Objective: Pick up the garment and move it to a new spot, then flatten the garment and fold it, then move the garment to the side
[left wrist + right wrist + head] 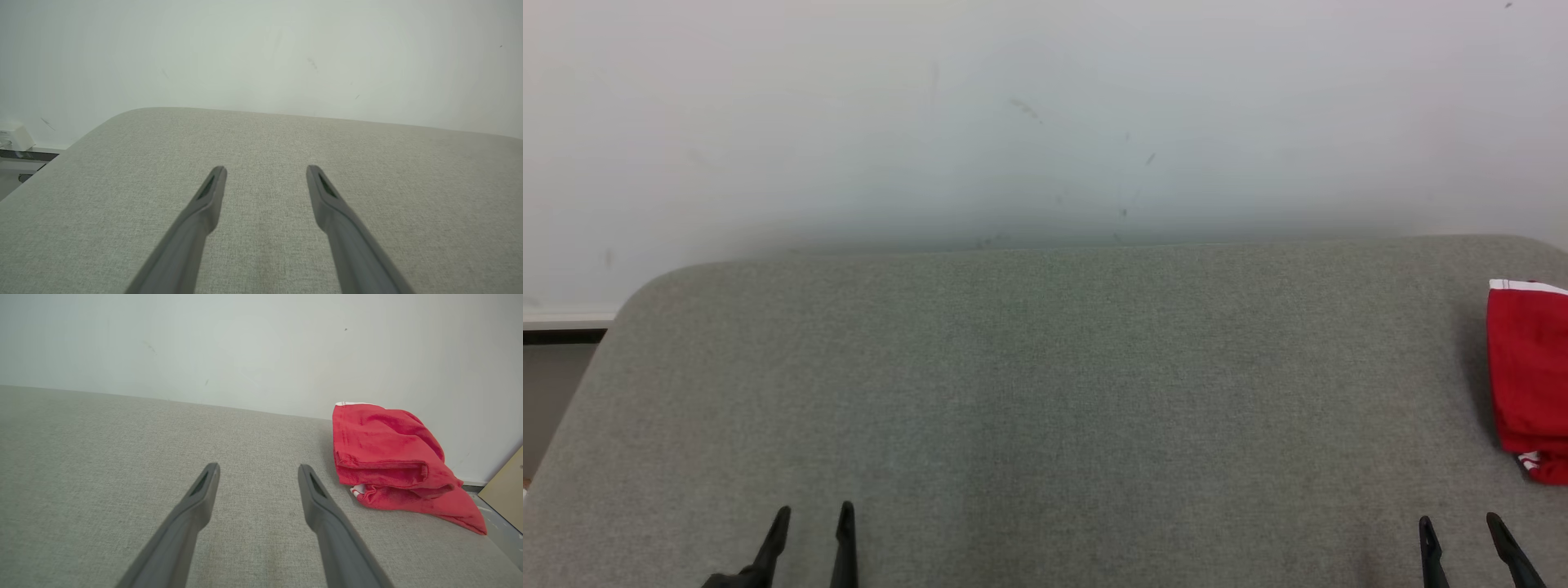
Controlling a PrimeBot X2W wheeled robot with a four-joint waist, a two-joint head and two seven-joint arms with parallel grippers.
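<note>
So far: the red folded cloth garment with white trim [388, 457] looks folded and set aside already, so I judge little or nothing is left.
Garment: loose soft layers, one corner trailing, lying at the right edge of the grey fabric-covered tabletop [1045, 367].
Left claw [814, 511]: spread wide, empty.
Right claw [1459, 520]: spread wide, empty, near the garment but apart from it.
</note>
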